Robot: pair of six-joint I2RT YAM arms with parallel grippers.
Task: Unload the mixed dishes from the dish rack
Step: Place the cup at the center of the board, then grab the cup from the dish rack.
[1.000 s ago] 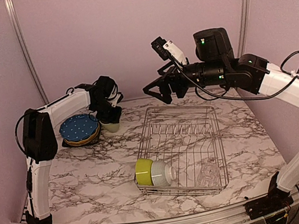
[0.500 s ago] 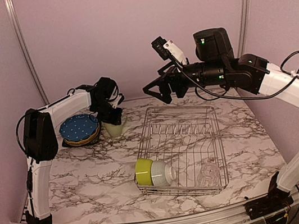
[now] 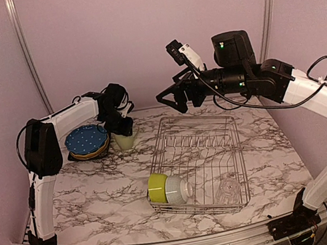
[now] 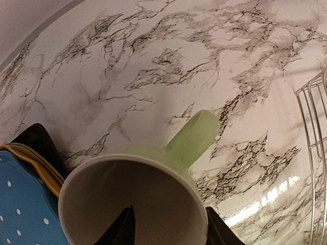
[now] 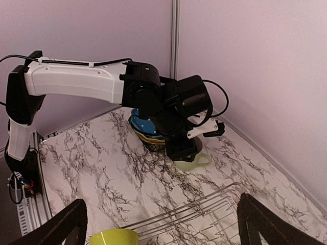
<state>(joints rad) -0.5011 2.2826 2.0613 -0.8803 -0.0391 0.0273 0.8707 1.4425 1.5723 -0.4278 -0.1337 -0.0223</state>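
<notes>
Left wrist view: stacked plates (image 4: 23, 201) are crowding the pale green mug (image 4: 127, 189) on the bench (image 4: 153, 56). Your left tool (image 4: 167, 227) is straddling its rim, spread; your right tool (image 3: 171, 102) is hanging spread.

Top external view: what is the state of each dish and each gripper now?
pale green mug: upright on the table, outside the dish rack
left gripper: astride the mug's rim, grip unclear
right gripper: open, empty, raised
lime-green bowl: on its side in the rack
white ribbed bowl: on its side beside it
clear glass: in the rack, not yet unloaded
blue dotted plate: flat on other plates
</notes>
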